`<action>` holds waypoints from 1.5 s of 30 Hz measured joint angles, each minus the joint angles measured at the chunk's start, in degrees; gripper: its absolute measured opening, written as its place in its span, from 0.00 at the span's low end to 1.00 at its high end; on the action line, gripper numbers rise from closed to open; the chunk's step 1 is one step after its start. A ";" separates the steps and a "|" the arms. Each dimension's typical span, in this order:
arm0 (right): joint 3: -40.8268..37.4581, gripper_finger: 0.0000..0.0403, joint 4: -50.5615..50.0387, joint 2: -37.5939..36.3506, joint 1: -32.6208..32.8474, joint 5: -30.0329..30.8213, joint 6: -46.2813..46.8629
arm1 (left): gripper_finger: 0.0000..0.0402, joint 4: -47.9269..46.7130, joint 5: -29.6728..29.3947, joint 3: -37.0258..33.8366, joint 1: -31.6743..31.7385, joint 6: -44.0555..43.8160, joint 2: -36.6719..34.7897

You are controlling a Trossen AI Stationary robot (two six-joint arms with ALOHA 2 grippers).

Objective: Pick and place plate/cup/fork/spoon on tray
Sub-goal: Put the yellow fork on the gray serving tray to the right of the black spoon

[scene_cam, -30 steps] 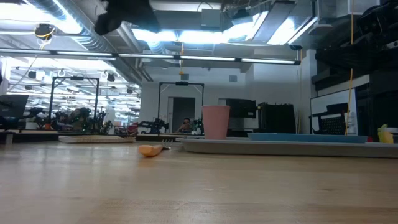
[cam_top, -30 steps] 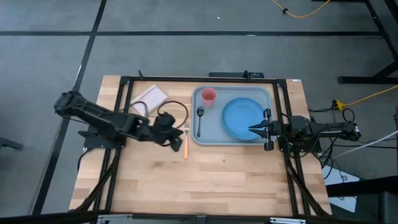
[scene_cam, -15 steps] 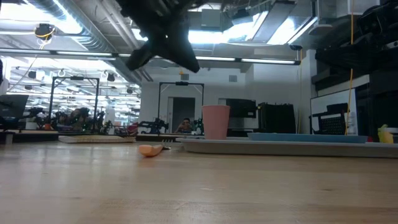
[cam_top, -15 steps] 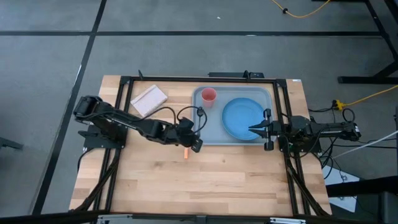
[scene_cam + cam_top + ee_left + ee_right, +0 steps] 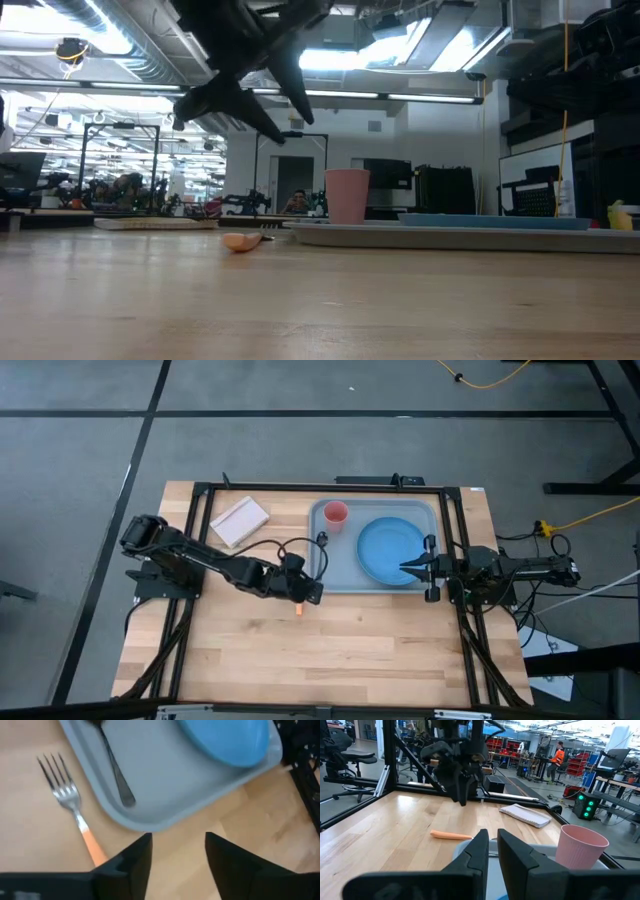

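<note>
A: High view: left tool (image 5: 309, 591) hangs over the fork (image 5: 298, 606) on the counter (image 5: 330, 650), just left of the tray (image 5: 345, 582). Only the orange handle end shows. Right tool (image 5: 407, 568) waits at the tray's right edge, by the plate (image 5: 388, 550).

B: Count?

A: One plate, one cup (image 5: 336, 513), one spoon (image 5: 321, 541), all on the tray. One fork, off it. One pale pad (image 5: 240, 520) at the far left.

B: Low view?

A: Handle tip (image 5: 241, 241) lies flat on the counter; left tool (image 5: 240, 92) well above it, empty, fingers spread.

B: Left wrist?

A: Fingers (image 5: 136, 861) set wide, nothing between them. Fork (image 5: 73, 807) lies beside the tray rim (image 5: 145, 824), not touching; spoon (image 5: 112, 762) inside.

B: Right wrist?

A: Right tool (image 5: 491, 851) nearly closed, narrow gap, empty. Cup (image 5: 582, 847) close by.

B: Grip advice?

A: Fork looks light, stiff and thin, and sits flush, so likely to slip. I'd pinch mid-handle across the orange part, not the tines.
</note>
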 joint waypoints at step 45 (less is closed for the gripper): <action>0.07 0.11 0.10 -0.09 0.00 0.28 0.01 | 0.52 -33.01 10.31 19.24 7.44 -13.50 13.12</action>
